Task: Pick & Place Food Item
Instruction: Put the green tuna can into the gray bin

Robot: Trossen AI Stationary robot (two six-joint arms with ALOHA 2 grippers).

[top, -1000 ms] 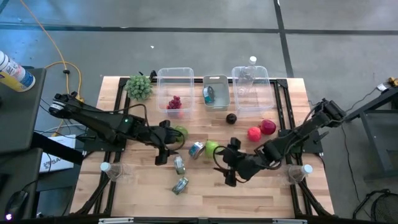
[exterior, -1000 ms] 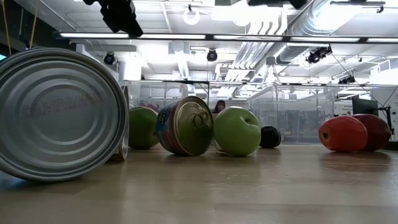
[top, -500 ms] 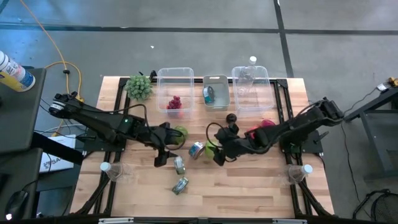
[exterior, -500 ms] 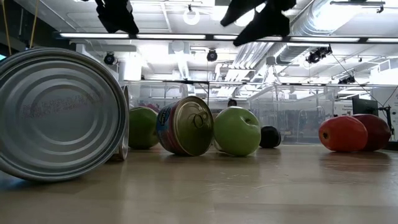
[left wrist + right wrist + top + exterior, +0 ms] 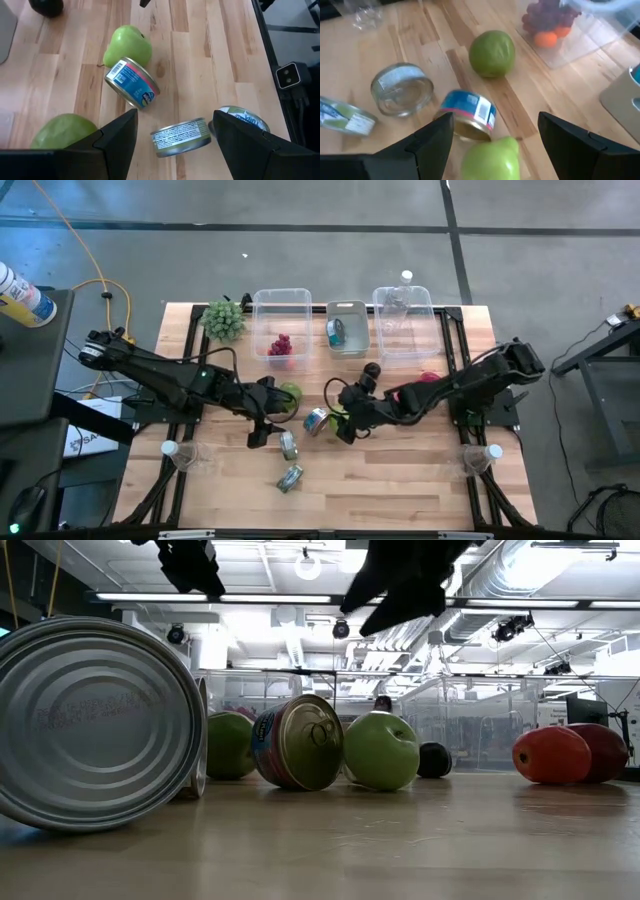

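**Green pear under the right gripper, nothing held yet**

Green pear [image 5: 340,418] sits mid-counter, touching the blue-label can [image 5: 317,421] at its 9 o'clock. We see the right gripper [image 5: 343,428] hovering over it, fingers spread, empty; in the right wrist view the pear [image 5: 489,158] lies between the two fingers [image 5: 432,146]. The left gripper [image 5: 262,430] waits at 9 o'clock of the cans, fingers spread, empty, next to a green apple [image 5: 290,393].

To do this step well, we judge: drop straight down, keep the pear centred, keep the 9 o'clock finger clear of the can, close on the widest part.

Versus a second ago: the right gripper has swung from the 5 o'clock side of the pear to over it; the left arm and the counter [image 5: 420,480] items are unchanged. Bins [image 5: 281,302] at 12 o'clock are the likely drop spot.
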